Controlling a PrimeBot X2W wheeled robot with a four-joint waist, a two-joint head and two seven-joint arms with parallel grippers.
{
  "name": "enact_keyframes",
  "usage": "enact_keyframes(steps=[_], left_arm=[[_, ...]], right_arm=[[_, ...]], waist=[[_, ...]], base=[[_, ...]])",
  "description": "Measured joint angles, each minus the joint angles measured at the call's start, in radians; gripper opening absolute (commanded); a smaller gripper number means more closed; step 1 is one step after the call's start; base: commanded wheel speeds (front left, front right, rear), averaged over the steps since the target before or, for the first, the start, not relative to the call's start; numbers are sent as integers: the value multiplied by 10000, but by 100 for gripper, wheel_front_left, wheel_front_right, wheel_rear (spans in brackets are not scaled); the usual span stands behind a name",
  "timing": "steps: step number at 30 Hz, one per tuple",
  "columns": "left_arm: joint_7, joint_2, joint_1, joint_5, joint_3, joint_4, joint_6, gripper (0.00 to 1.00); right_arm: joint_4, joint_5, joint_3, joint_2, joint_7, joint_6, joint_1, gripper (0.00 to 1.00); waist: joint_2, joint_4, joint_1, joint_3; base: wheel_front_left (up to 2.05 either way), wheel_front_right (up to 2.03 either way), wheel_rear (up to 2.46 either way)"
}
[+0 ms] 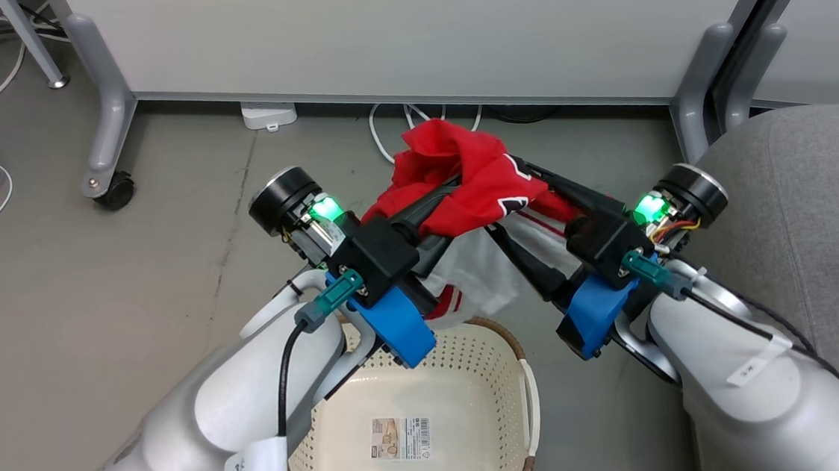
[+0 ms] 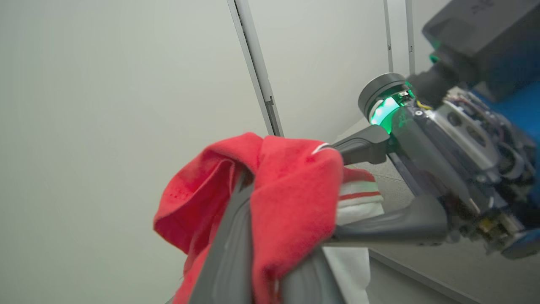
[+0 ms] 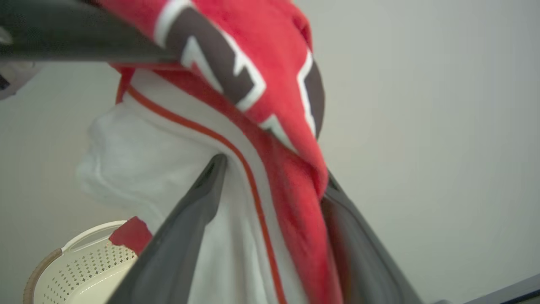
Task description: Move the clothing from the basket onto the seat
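From the head camera, the left gripper (image 1: 441, 200) is clamped shut on the clothing (image 1: 469, 172), a bunched red and white garment hanging in the air above the basket (image 1: 527, 394). What can be seen of the basket's inside is bare apart from a label. The right gripper (image 1: 512, 202) reaches in from the other side with its jaws spread wide, the cloth lying between and over them. The seat (image 1: 805, 191) is off to the robot's right, well apart from the cloth.

In the left wrist view, that arm's own two fingers pinch a red fold (image 2: 291, 190), and the other arm's fingers stand apart on either side of a striped white part.

In the right wrist view, the cloth (image 3: 270, 169) hangs between that arm's widely parted fingers, which do not squeeze it. The basket's rim (image 3: 76, 257) sits low on the left.

The job looks to be at the carrying step: the garment is lifted out but not yet delivered. Next it probably needs swinging to the right over the seat, lowering and letting go, with the loose white tail kept clear of the basket rim.
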Motion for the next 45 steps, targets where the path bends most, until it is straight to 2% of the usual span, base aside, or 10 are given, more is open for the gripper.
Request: enact_keyframes(steps=[5,6,7,8,21,22,23,24,35,45], left_arm=[[0,-21,-59,-69,-130,-88,0,0],[0,-19,-61,-75,-130,-102,0,0],[0,-15,-62,-79,-130,-109,0,0],[0,-6,-62,-98,-128,-113,0,0],[0,67,-62,-136,-52,-102,0,0],[0,63,-60,-136,0,-73,0,40],[0,63,-60,-136,0,-73,0,95],[0,54,-58,-134,48,-73,0,100],[0,58,43,-17,190,-84,0,100],[-2,142,133,35,176,-159,0,100]], right_arm=[[228,558,510,15,0,-2,-279,100],[282,640,581,19,0,-2,-279,81],[322,727,614,25,-2,-2,-279,31],[345,823,633,36,0,0,-277,0],[142,989,382,84,0,0,-156,0],[100,1001,272,86,0,0,-108,0],[100,1001,272,86,0,0,-108,0],[84,1001,199,94,0,-2,-70,0],[-54,884,-903,234,2,0,356,0],[-407,443,-3168,445,2,0,1128,0]], waist=[[0,42,0,5],[0,52,0,4],[0,56,0,5],[0,56,0,5],[0,-45,0,26],[0,-48,0,28],[0,-48,0,28],[0,-48,0,31],[0,-126,-1,140],[0,-655,0,553]], base=[[0,0,0],[0,0,0],[0,0,0],[0,0,0],[0,0,0],[0,0,0],[0,0,0],[0,0,0],[0,0,0],[0,0,0]])
